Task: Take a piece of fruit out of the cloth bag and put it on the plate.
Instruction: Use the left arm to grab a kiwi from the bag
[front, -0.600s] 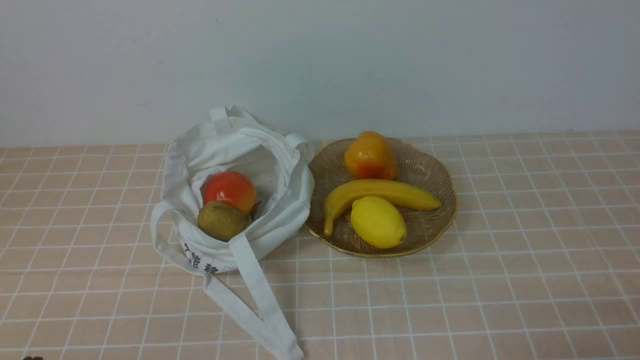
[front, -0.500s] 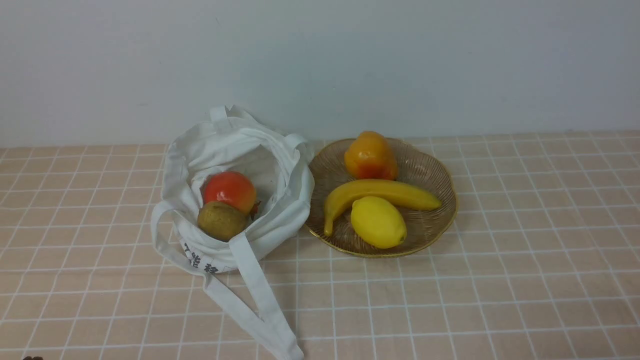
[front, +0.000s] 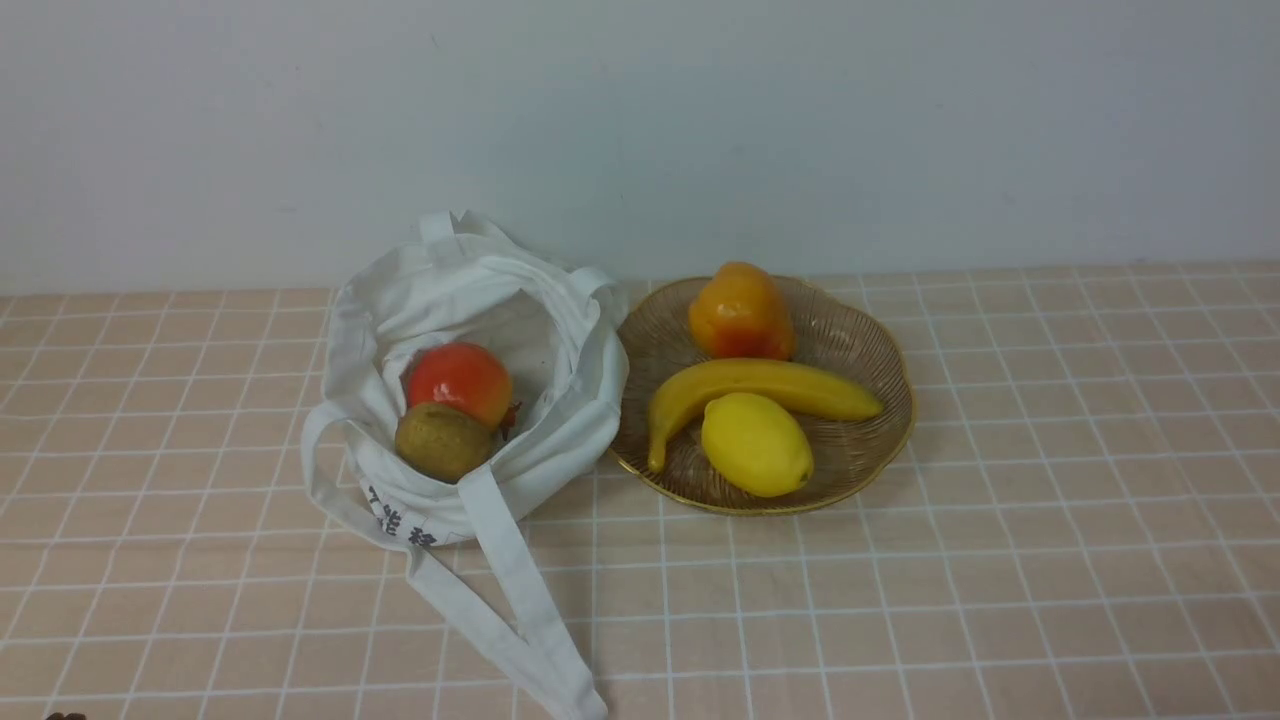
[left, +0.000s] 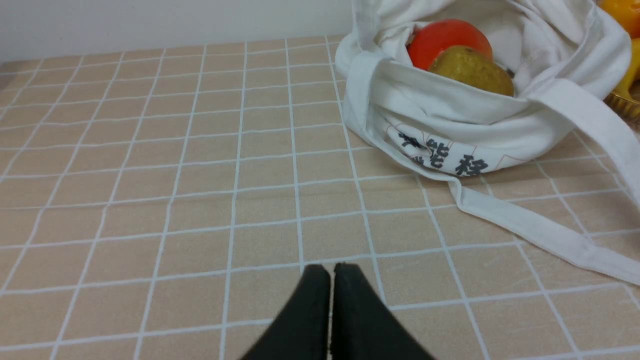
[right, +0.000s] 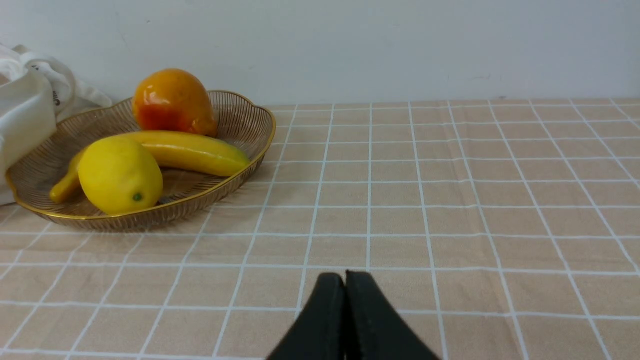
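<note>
While left gripper (left: 331, 267) and right gripper (right: 345, 275) are pinched closed, kiwi (left: 472, 70) ahead of left fingers (left: 307, 305) touches red fruit (left: 442, 37); bag (left: 450, 125) cloth may snag.

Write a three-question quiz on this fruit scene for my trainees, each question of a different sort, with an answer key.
1. True or false: the kiwi lies in the cloth bag, next to the red fruit.
2. The plate holds a banana, a lemon and an orange fruit. Which lies nearest the robot? A banana, B lemon, C orange fruit.
3. Fill the gap: the left gripper and the right gripper are both ____ and hold nothing.

Key: 1 true; 2 B; 3 shut.
</note>
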